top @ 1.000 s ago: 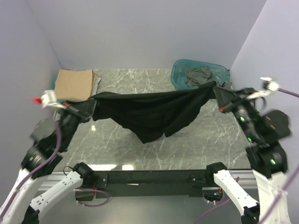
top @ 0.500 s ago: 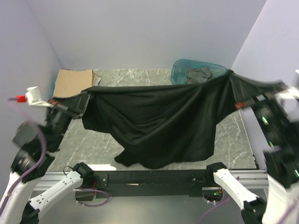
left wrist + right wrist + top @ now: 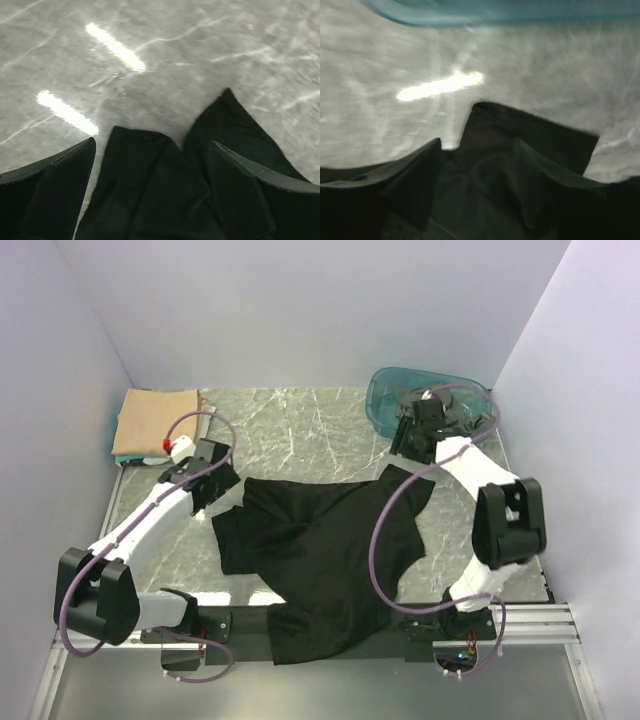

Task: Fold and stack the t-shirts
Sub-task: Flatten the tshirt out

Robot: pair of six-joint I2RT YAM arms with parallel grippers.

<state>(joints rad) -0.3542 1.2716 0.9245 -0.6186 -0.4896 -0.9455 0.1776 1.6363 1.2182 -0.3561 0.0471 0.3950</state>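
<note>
Left gripper (image 3: 154, 144) and right gripper (image 3: 478, 143) both open, empty; black shirt (image 3: 320, 540) lies rumpled, so flatten it fully before folding.

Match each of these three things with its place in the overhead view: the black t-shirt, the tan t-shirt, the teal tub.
Things:
1. black t-shirt
2. tan t-shirt
3. teal tub

Places:
A. folded, at the far left corner of the table
B. at the far right corner
C. loosely spread over the middle, hanging over the near edge

Pairs: 1-C, 2-A, 3-B
</note>
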